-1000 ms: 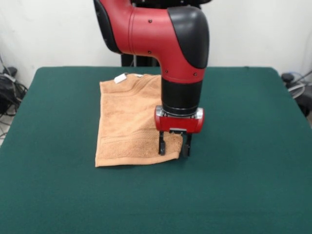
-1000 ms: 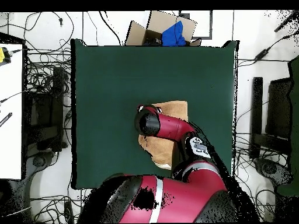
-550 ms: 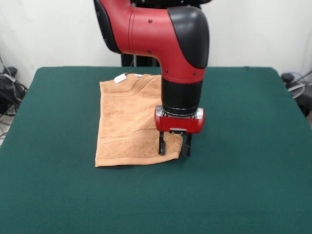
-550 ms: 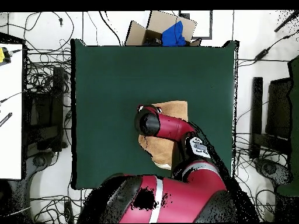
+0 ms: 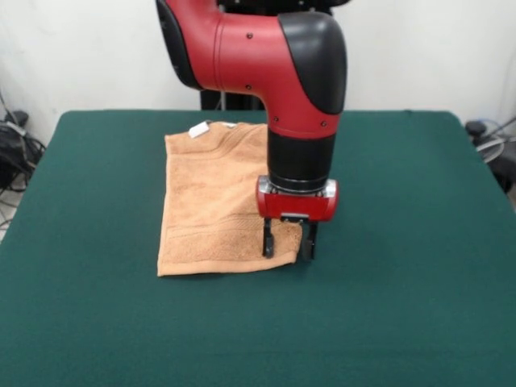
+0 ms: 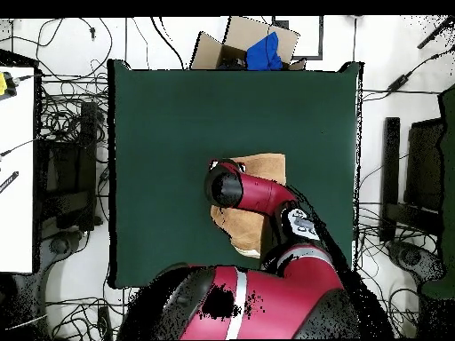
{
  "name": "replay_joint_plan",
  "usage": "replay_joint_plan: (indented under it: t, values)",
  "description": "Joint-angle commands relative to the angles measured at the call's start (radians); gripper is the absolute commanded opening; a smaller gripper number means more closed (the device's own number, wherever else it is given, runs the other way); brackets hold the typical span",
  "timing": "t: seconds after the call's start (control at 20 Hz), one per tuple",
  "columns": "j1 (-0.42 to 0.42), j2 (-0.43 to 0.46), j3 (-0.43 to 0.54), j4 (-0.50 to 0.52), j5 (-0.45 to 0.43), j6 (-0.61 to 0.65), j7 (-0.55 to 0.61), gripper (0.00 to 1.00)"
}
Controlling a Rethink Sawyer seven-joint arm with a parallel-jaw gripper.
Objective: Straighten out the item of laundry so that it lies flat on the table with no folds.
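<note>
Towel: the towel (image 5: 211, 201) lies on the table (image 5: 403, 306), a little to the picture's left of the middle in the front view, with its far edge near the far side of the table.
Shape of towel: it looks like a neat rectangle, but the woven bands run both along the near edge and along the far edge and one side, so I judge that it is folded over, perhaps in half. How many layers there are I cannot tell.
Tags: a small white tag (image 5: 197, 129) sits at the far corner of the towel.
Arm: the red and black arm (image 5: 266, 56) comes down over the right part of the towel; in the overhead view it hides most of the cloth.
Tool: the tool (image 5: 287, 240) stands at the near right corner of the towel, very low, just at the cloth. Its two black fingers (image 5: 268, 239) stand a moderate way apart, one over the towel and one at its edge. Nothing is lifted between them, so it holds nothing yet, as far as I can see.
Done: the tool is placed at a corner, ready to take the top layer.
Left: to close on the corner, to lift it, to pull the layer open to the side, and to lay it down smooth.
Progress: early; the unfolding itself is not yet begun, in my judgement.
</note>
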Motion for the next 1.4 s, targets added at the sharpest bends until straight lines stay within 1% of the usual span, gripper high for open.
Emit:
replay_joint_plan:
  t: [0.05,0.1,0.25,0.4,0.65,0.95,1.2,1.4]
  values:
    - [0.002,0.066,-0.002,0.005,-0.033,-0.033,0.143,1.00]
    - [0.012,0.067,-0.014,-0.002,-0.036,-0.032,0.138,0.00]
    - [0.042,0.068,-0.048,-0.003,-0.018,-0.009,0.151,0.00]
    - [0.042,0.063,-0.046,-0.004,-0.019,-0.040,0.159,0.00]
    - [0.037,0.058,-0.043,-0.001,-0.022,-0.032,0.151,0.00]
    - [0.030,0.055,-0.030,-0.004,-0.022,-0.008,0.138,0.00]
    - [0.022,0.046,0.005,0.012,-0.016,0.013,0.138,0.00]
    - [0.033,0.028,-0.001,0.016,-0.009,0.031,0.141,0.00]
